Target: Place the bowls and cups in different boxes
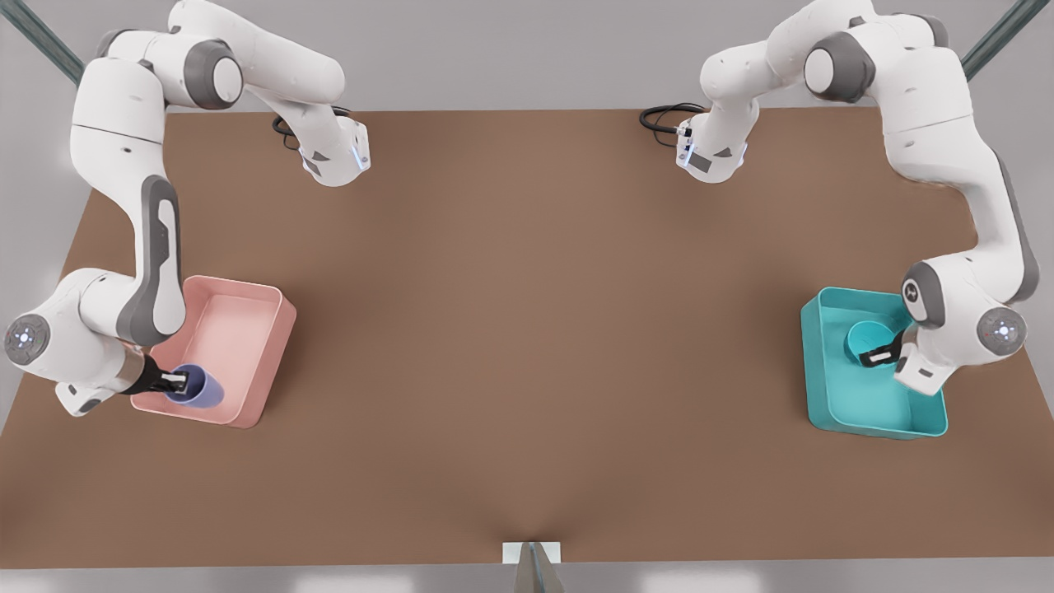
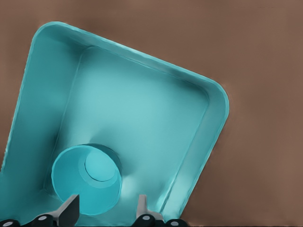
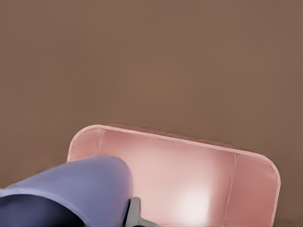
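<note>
The teal bowl (image 1: pixel 866 338) (image 2: pixel 87 182) rests upright on the floor of the teal box (image 1: pixel 856 412) (image 2: pixel 142 104), at the front view's right. My left gripper (image 1: pixel 879 357) (image 2: pixel 106 210) hangs just over it, open, one finger over the bowl's rim and the other outside it. At the front view's left, my right gripper (image 1: pixel 174 380) is shut on the lavender cup (image 1: pixel 200 387) (image 3: pixel 71 189), which lies tilted on its side. The cup hangs over the near corner of the pink box (image 1: pixel 239 329) (image 3: pixel 189 175). One dark finger (image 3: pixel 135 213) presses the cup's wall.
The brown table (image 1: pixel 527 329) stretches wide between the two boxes. Both arm bases and their cables (image 1: pixel 663 119) stand at the far edge. A small white bracket (image 1: pixel 531 553) sits at the near edge.
</note>
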You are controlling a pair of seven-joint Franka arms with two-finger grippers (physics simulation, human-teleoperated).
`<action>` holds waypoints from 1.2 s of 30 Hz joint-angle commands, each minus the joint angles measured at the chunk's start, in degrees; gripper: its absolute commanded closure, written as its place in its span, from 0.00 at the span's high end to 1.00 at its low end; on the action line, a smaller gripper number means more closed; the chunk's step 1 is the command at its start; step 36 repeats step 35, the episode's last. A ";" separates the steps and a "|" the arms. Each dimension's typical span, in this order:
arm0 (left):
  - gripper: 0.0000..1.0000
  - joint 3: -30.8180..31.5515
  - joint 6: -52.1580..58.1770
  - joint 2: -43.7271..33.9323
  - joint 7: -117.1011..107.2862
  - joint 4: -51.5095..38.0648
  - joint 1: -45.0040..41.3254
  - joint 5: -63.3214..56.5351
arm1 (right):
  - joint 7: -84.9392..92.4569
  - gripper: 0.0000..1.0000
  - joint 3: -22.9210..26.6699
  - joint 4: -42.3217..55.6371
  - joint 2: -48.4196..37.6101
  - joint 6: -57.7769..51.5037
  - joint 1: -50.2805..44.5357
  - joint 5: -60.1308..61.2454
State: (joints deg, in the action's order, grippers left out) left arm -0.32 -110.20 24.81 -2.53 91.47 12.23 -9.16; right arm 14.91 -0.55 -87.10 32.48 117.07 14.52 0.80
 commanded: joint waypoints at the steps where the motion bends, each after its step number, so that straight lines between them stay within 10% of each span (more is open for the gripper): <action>1: 1.00 3.04 20.10 -6.35 0.25 -1.55 -2.38 -1.38 | 8.47 0.21 0.02 0.09 1.71 -0.62 0.24 -0.45; 10: 1.00 10.52 31.53 -11.63 -0.81 -10.78 -9.24 4.59 | 8.38 0.28 -0.07 -0.52 5.49 3.25 0.24 -0.10; 12: 1.00 10.52 31.53 -11.72 -0.81 -10.61 -9.06 4.68 | 8.55 0.93 -0.07 -0.52 6.37 3.25 0.68 0.25; 13: 1.00 10.52 31.53 -11.72 -0.81 -10.61 -8.97 4.68 | 8.55 1.00 -0.15 -0.61 6.46 3.25 0.86 0.25; 36: 1.00 10.52 32.59 -11.45 -0.81 -10.43 -8.89 4.86 | -8.15 1.00 -3.23 4.22 -19.12 -27.95 -7.14 -1.68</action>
